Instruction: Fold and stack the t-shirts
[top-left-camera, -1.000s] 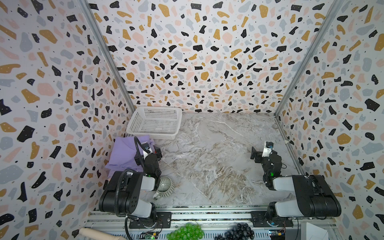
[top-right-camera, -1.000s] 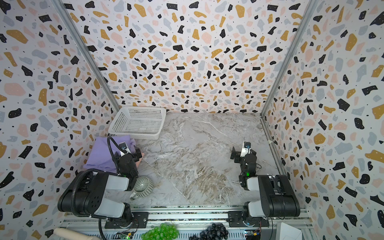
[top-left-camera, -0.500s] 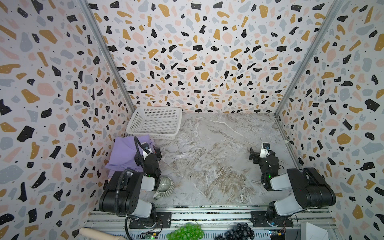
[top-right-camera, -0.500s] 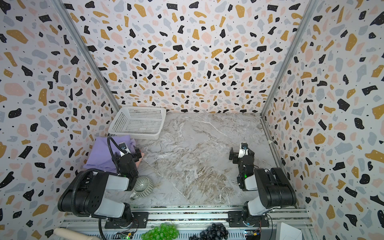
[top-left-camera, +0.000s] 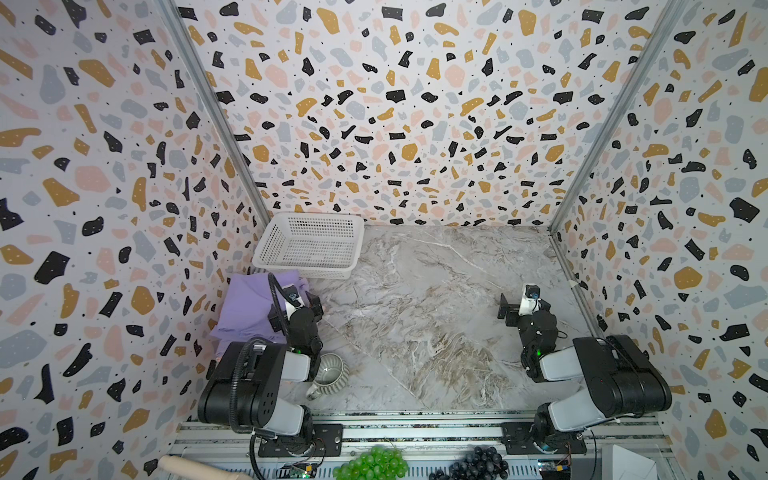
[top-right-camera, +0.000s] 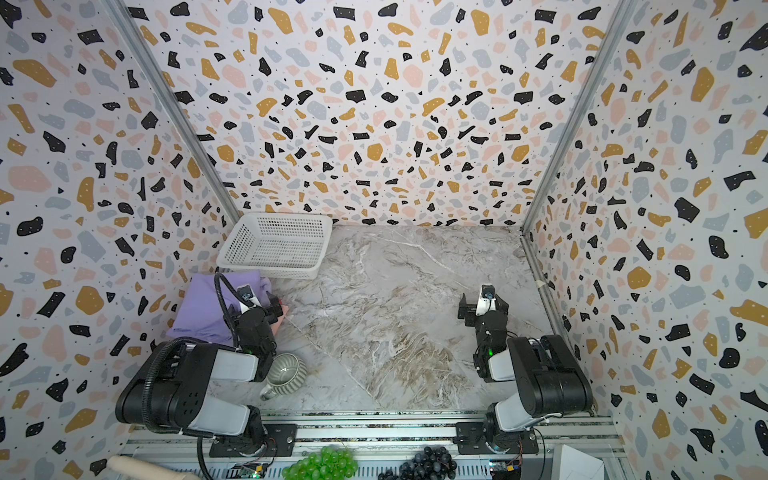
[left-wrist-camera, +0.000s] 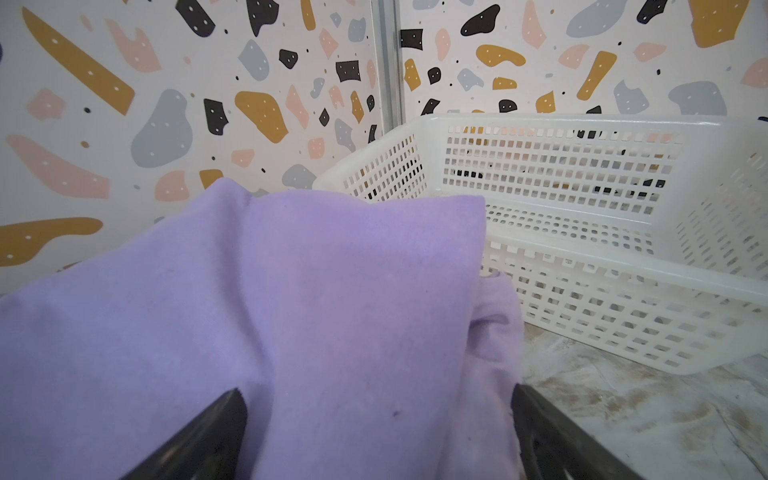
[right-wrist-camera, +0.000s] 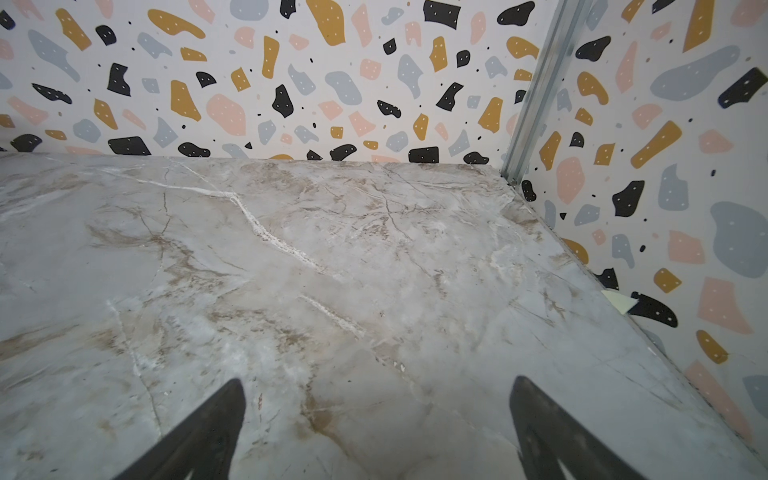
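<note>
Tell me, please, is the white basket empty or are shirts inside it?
Empty. In both top views the white basket shows only its bare perforated floor; the lavender t-shirts lie outside, beside it.

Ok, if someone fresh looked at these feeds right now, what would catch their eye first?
The soft lavender-purple t-shirts, heaped at the left edge of the grey marble tabletop, just in front of the white perforated plastic basket in the back left corner. The left hand hangs open over that heap, while the right hand is open above bare marble on the right. A grey ribbed mug sits at the near left.
</note>
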